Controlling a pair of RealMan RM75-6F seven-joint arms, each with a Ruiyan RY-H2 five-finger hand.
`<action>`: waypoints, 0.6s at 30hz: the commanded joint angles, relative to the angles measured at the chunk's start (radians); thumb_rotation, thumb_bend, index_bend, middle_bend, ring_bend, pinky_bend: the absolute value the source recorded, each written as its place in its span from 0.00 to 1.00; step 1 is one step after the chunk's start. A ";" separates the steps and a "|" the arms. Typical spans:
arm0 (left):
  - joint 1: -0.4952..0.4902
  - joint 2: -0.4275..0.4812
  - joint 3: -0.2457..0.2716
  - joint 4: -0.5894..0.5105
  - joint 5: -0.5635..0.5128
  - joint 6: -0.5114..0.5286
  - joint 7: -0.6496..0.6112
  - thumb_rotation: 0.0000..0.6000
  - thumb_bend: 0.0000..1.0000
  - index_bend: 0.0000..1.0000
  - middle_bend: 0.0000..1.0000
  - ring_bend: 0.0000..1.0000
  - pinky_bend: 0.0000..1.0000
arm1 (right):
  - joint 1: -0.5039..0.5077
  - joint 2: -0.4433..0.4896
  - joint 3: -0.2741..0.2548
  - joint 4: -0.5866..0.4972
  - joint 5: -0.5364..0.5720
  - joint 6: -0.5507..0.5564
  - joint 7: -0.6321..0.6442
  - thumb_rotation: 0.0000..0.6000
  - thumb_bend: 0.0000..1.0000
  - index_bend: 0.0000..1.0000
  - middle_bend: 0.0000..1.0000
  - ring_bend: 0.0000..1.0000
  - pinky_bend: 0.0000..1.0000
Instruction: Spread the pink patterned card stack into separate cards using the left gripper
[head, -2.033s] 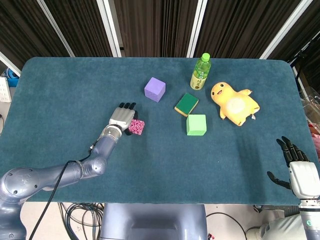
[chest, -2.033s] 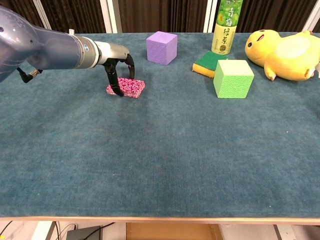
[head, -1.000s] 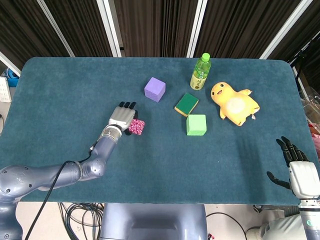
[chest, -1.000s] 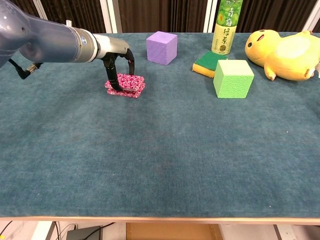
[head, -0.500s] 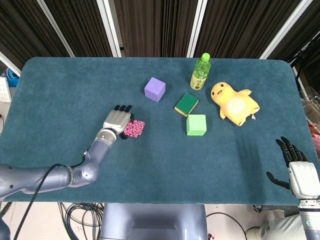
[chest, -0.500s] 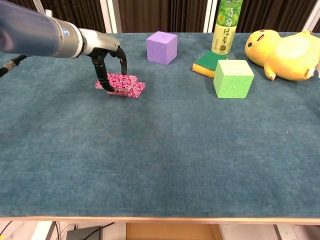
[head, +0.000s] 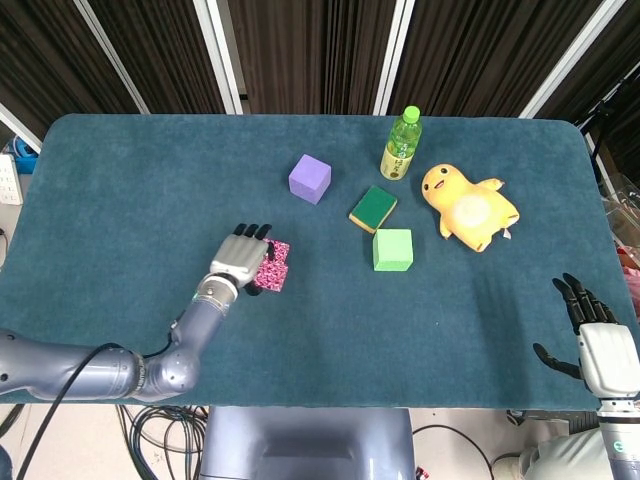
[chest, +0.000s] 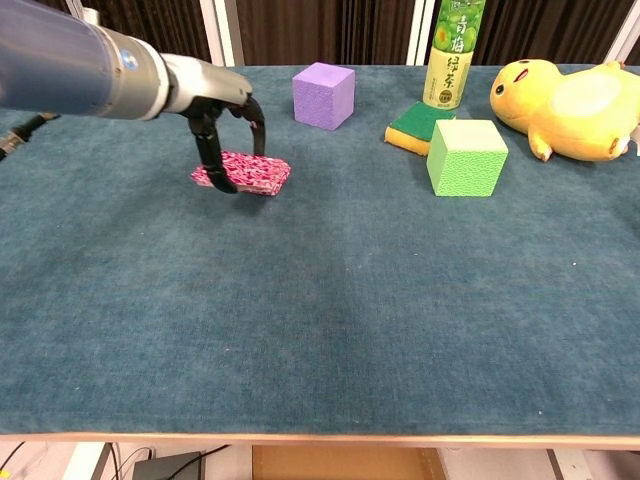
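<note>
Part of the pink patterned card stack (head: 273, 264) lies on the teal table left of centre, the rest lifted just above it in my left hand. My left hand (head: 241, 259) reaches down over its left part; in the chest view the left hand (chest: 222, 118) has dark fingertips (chest: 216, 176) on the near edge of the cards and others behind them, so it grips the lifted cards. My right hand (head: 591, 336) is held above the table's near right corner, fingers spread, holding nothing.
A purple cube (head: 309, 179) stands just beyond the cards. Further right are a green-and-yellow sponge (head: 373, 208), a green cube (head: 392, 250), a green tea bottle (head: 401, 144) and a yellow plush duck (head: 468, 207). Bare teal cloth (chest: 330, 330) stretches toward me.
My left hand has moved a little toward me with the lifted cards. The stack, compact two seconds ago, now shows offset layers. The right hand has not moved.
</note>
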 joint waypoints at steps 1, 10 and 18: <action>-0.019 -0.040 -0.018 0.030 -0.023 0.003 0.013 1.00 0.31 0.53 0.10 0.00 0.00 | 0.000 0.000 0.000 0.000 0.001 0.000 0.002 1.00 0.20 0.07 0.05 0.13 0.24; -0.062 -0.129 -0.042 0.114 -0.083 0.017 0.066 1.00 0.31 0.53 0.11 0.00 0.00 | 0.001 0.000 0.001 0.000 0.003 -0.004 0.004 1.00 0.20 0.07 0.05 0.13 0.24; -0.090 -0.211 -0.064 0.206 -0.110 0.036 0.114 1.00 0.31 0.54 0.11 0.00 0.00 | 0.001 0.001 0.002 0.000 0.003 -0.003 0.005 1.00 0.20 0.07 0.05 0.13 0.24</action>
